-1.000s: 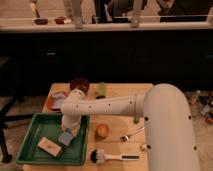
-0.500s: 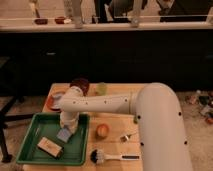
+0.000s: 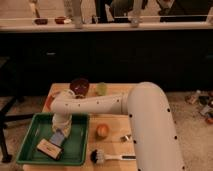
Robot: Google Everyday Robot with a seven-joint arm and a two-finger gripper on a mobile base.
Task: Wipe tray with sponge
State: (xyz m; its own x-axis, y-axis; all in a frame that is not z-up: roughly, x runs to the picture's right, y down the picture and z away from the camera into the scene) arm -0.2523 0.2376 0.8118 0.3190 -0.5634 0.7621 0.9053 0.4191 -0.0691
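Note:
The green tray (image 3: 31, 131) lies on the wooden table at the front left. My gripper (image 3: 61, 128) reaches down into the tray and is shut on the blue-grey sponge (image 3: 57, 136). The sponge is tilted and rests against the tray floor near its middle. A tan block lies in the tray just in front of and left of the sponge. The white arm (image 3: 95, 103) hides part of the tray's back edge.
An orange fruit (image 3: 102, 131) sits right of the tray. A black-bristled brush (image 3: 100, 156) lies at the front edge. A dark red bowl (image 3: 79, 86), a green cup (image 3: 101, 88) and an orange-rimmed plate (image 3: 49, 101) stand behind the tray. A small metal object (image 3: 125, 138) is right of the fruit.
My gripper has slid the sponge leftward across the tray floor, closer to the tan block. The other things have not moved.

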